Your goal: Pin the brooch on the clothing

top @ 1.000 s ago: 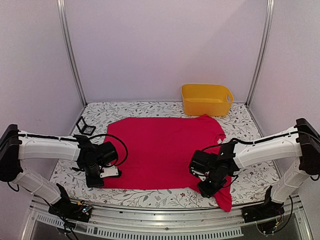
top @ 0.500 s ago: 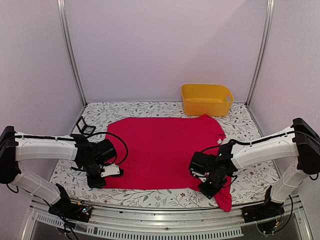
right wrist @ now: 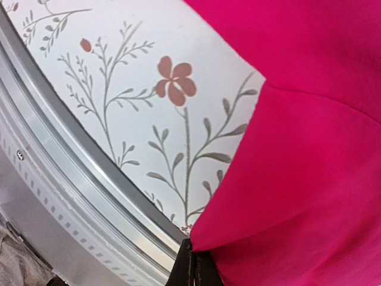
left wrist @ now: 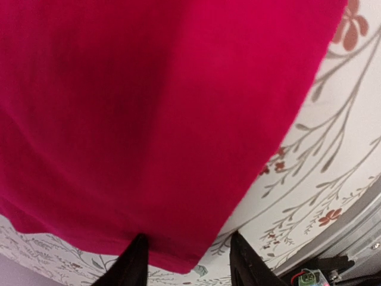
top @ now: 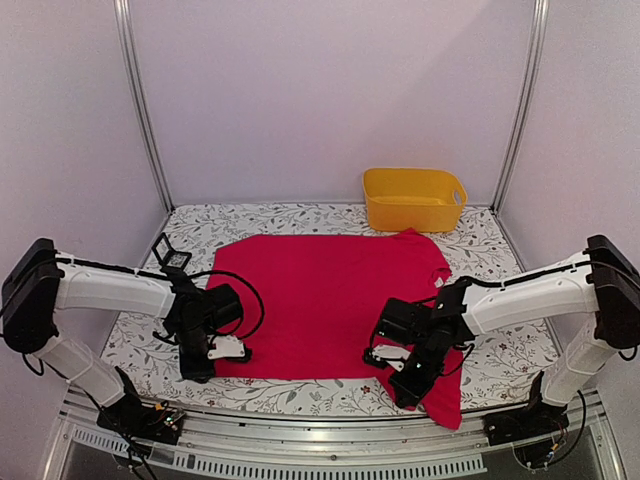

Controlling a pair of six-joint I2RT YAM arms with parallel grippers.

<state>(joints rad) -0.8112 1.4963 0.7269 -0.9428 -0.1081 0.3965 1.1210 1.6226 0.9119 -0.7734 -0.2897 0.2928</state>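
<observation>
The red-pink T-shirt (top: 330, 295) lies spread on the floral tablecloth, with its near right part bunched and hanging toward the table's front edge. My left gripper (top: 205, 362) is at the shirt's near left corner. In the left wrist view the left gripper (left wrist: 187, 268) is open, with the dark fingers (left wrist: 134, 265) on either side of the shirt's corner (left wrist: 149, 149). My right gripper (top: 405, 383) is at the near right part. In the right wrist view the right gripper (right wrist: 193, 271) is shut on a fold of the shirt (right wrist: 297, 179). The brooch is not in view.
A yellow basket (top: 413, 198) stands at the back right. A small black case (top: 171, 254) lies at the left, beyond the shirt. The table's metal front rail (right wrist: 71, 179) runs just beside my right gripper. The enclosure's walls and poles surround the table.
My right gripper has moved left and nearer the front edge, pulling the bunched shirt fabric with it. My left gripper has shifted slightly right at the shirt's near left corner.
</observation>
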